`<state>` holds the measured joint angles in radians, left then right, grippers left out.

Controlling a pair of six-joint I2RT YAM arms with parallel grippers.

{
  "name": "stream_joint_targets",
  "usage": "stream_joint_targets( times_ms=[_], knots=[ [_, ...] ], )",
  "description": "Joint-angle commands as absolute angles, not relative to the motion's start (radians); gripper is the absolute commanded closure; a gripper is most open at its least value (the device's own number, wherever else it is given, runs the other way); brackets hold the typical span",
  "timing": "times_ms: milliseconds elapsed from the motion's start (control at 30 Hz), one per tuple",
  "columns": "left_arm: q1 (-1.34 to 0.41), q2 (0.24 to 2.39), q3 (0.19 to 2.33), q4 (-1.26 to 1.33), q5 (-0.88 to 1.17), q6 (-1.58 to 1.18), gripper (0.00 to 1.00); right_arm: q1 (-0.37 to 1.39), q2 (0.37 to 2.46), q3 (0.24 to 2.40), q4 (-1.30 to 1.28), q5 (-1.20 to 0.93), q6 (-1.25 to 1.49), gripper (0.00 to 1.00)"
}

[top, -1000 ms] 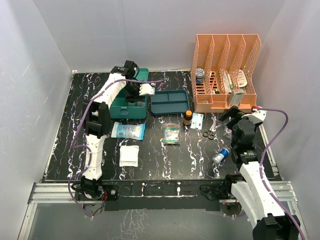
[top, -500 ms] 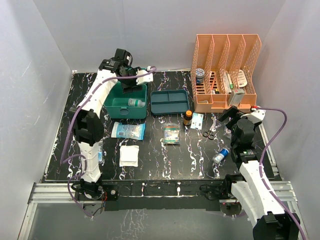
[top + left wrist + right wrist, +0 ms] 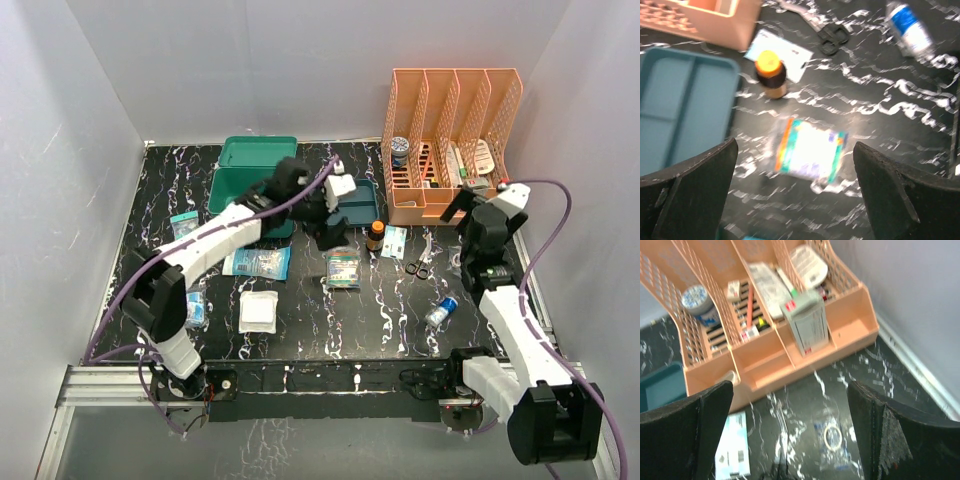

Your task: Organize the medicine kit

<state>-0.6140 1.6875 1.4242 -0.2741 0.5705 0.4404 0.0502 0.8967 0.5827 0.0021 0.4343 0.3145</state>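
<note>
hovering left end effector point(image 3: 795, 150), jaws spread and empty, over small orange-and-teal-edged plastic packet point(image 3: 812, 156); next likely: descend, clamp, carry to teal-green rectangular plastic medicine kit point(image 3: 250, 165).

Left gripper point(image 3: 328, 238) swung from the medicine kit point(image 3: 250, 165) at upper left to frame centre, jaws wider; right gripper point(image 3: 468, 208) edged upward

Top camera overlooks everything; close wrist cameras share the orange rack point(image 3: 767, 374).
</note>
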Motion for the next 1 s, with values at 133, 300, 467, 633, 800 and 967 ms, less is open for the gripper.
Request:
stream_joint_targets(
  times_ms=[133, 300, 467, 633, 800, 967],
  knots=[
    [-0.715, 1.78, 1.22, 0.389, 0.584, 0.084, 0.01, 0.042, 1.002, 0.911, 0.005, 0.513, 0.181, 0.02],
    [-0.742, 1.918, 1.219, 0.614, 0.514, 0.062, 0.01, 0.04, 1.018, 1.021, -0.068, 0.503, 0.162, 0.02],
    [-0.761, 1.999, 1.2, 0.746, 0.467, 0.028, 0.01, 0.041, 0.999, 1.076, -0.131, 0.489, 0.145, 0.02],
    [-0.785, 2.048, 1.152, 0.875, 0.432, 0.032, 0.01, 0.04, 0.988, 1.094, -0.178, 0.483, 0.132, 0.02],
    [-0.804, 2.106, 1.158, 0.975, 0.392, 0.04, 0.01, 0.041, 0.976, 1.097, -0.215, 0.435, 0.139, 0.01],
    [-0.816, 2.182, 1.196, 1.046, 0.355, 0.033, 0.01, 0.041, 0.973, 1.103, -0.256, 0.366, 0.137, 0.02]
  ],
)
